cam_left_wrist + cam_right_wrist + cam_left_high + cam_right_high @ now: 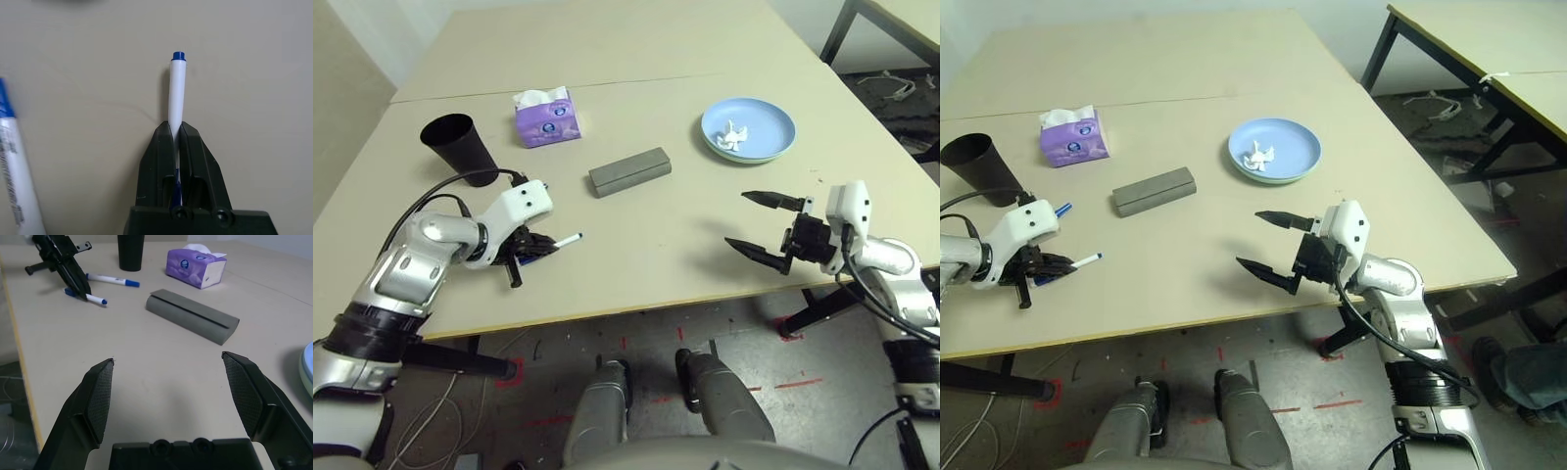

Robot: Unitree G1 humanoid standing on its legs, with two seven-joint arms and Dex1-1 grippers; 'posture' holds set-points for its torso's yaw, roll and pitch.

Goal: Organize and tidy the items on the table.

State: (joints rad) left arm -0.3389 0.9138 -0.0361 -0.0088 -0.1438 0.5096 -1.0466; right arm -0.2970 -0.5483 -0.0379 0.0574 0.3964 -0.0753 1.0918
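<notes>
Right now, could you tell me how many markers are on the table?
2: one marker is clamped in the left hand near the table's front edge; the other marker lies just beside it, toward the black cup.

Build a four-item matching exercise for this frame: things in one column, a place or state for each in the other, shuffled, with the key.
Things:
1. crumpled tissue
2. left gripper
3. right gripper
4. glasses case

Places or states:
A. shut on a marker
B. lying on the blue plate
C. open, holding nothing
D. closed, lying on the table between the tissue box and the plates

Pairs: 1-B, 2-A, 3-C, 4-D
</notes>
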